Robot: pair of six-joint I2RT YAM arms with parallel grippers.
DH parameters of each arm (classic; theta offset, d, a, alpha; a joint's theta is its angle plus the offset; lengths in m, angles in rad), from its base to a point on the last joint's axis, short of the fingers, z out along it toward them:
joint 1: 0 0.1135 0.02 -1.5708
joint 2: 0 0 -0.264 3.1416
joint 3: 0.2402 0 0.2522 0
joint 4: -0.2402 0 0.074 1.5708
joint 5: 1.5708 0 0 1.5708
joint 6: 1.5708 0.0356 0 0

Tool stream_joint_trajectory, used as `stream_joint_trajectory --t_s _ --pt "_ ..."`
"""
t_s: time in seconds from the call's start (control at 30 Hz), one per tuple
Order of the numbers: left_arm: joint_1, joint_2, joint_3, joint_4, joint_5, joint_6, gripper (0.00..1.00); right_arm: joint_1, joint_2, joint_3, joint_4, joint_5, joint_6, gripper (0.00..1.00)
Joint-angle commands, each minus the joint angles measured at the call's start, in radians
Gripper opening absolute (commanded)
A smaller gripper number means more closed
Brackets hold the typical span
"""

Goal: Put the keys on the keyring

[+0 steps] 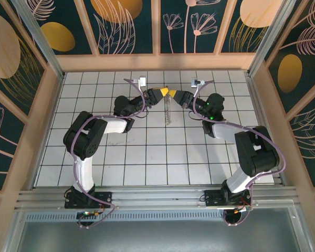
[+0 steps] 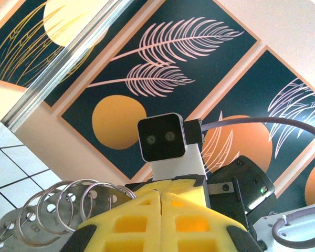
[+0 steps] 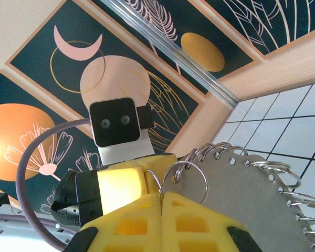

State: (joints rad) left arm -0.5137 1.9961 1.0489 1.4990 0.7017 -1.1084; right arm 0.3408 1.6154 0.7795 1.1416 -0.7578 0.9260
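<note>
Pressing the left gripper [image 2: 160, 202] shut beside the rings [image 2: 83, 202]; pinching one keyring [image 3: 206, 182] on the metal disc [image 3: 252, 199] with the right gripper [image 3: 160, 202]; probably no keys on yet.

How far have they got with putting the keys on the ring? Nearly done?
Early, it seems. Done: the metal disc, edged with rings, is up on edge between the arms. In hand: the left gripper and right gripper meet tip to tip at it, both shut. Left: threading a key onto a ring. I cannot tell whether any key hangs there yet.
</note>
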Motion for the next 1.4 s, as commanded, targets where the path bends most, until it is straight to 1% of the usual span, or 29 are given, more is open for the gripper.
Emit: stream_joint_trajectory --t_s 0.0,0.07,0.1,0.23,0.37,0.5,0.57,0.7,0.8,0.87,0.97,1.37 --pt "-0.006 -0.04 0.017 0.031 0.012 0.004 0.06 -0.019 -0.011 0.028 0.052 -0.045 -0.011 0.0" --pt "-0.001 -0.046 0.027 -0.001 0.019 0.019 0.2 -0.027 -0.015 0.037 0.024 -0.061 -0.027 0.0" --pt "0.003 -0.049 0.032 -0.013 0.024 0.025 0.23 -0.032 -0.017 0.045 0.003 -0.075 -0.04 0.0" --pt "0.026 -0.062 0.045 -0.05 0.051 0.037 0.31 -0.047 -0.029 0.081 -0.094 -0.123 -0.104 0.0" --pt "0.054 -0.072 0.065 -0.106 0.109 0.059 0.34 -0.058 -0.041 0.134 -0.232 -0.167 -0.188 0.0" --pt "0.075 -0.089 0.103 -0.256 0.177 0.151 0.35 -0.066 -0.048 0.196 -0.392 -0.201 -0.285 0.0" --pt "0.079 -0.104 0.126 -0.37 0.207 0.232 0.35 -0.067 -0.048 0.233 -0.485 -0.204 -0.34 0.0" --pt "0.08 -0.147 0.194 -0.687 0.246 0.463 0.35 -0.068 -0.049 0.294 -0.647 -0.19 -0.433 0.0" --pt "0.08 -0.164 0.244 -0.865 0.249 0.597 0.36 -0.068 -0.047 0.317 -0.7 -0.183 -0.462 0.0" --pt "0.08 -0.165 0.267 -0.929 0.251 0.635 0.37 -0.068 -0.045 0.322 -0.713 -0.18 -0.47 0.0" --pt "0.08 -0.153 0.296 -0.975 0.268 0.654 0.37 -0.068 -0.047 0.325 -0.724 -0.172 -0.473 0.0" --pt "0.08 -0.126 0.329 -1.043 0.292 0.668 0.37 -0.068 -0.049 0.33 -0.729 -0.169 -0.475 0.0"
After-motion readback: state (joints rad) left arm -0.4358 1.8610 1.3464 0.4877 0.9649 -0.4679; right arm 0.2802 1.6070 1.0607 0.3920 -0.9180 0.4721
